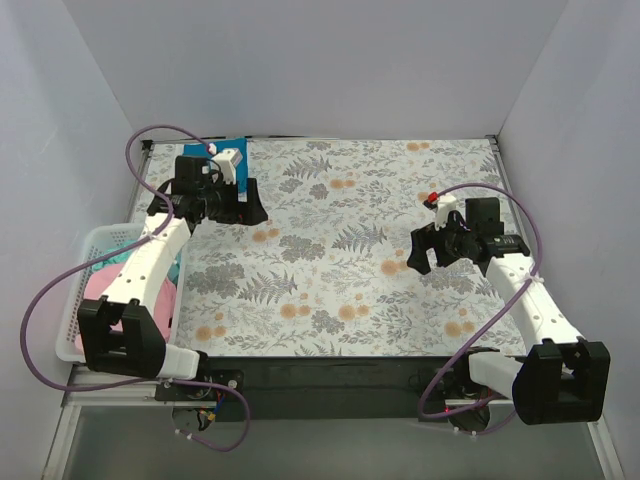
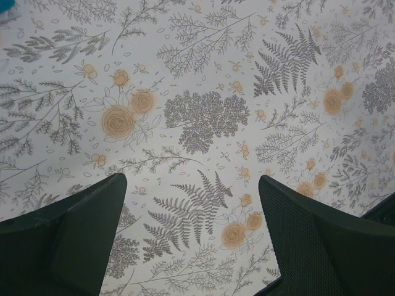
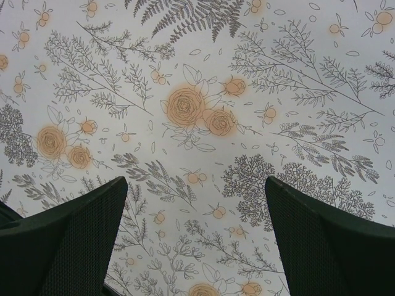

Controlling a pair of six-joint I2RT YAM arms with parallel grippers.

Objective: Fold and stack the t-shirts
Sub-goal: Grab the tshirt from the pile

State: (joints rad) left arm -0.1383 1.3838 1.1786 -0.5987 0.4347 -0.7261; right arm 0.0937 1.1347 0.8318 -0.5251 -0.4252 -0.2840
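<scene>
A folded blue t-shirt (image 1: 204, 152) lies at the far left corner of the table, mostly hidden behind my left gripper (image 1: 247, 213); a sliver of it shows at the top left of the left wrist view (image 2: 5, 5). Pink and teal t-shirts (image 1: 100, 285) fill a white basket (image 1: 92, 242) on the table's left end. My left gripper (image 2: 191, 203) is open and empty above the floral cloth. My right gripper (image 1: 432, 250) is open and empty over the right half of the table, and in its own wrist view (image 3: 196, 209) only cloth lies between the fingers.
The table carries a floral patterned cloth (image 1: 340, 250). White walls enclose the back and both sides. Purple cables loop off both arms. A black strip runs along the near edge between the arm bases.
</scene>
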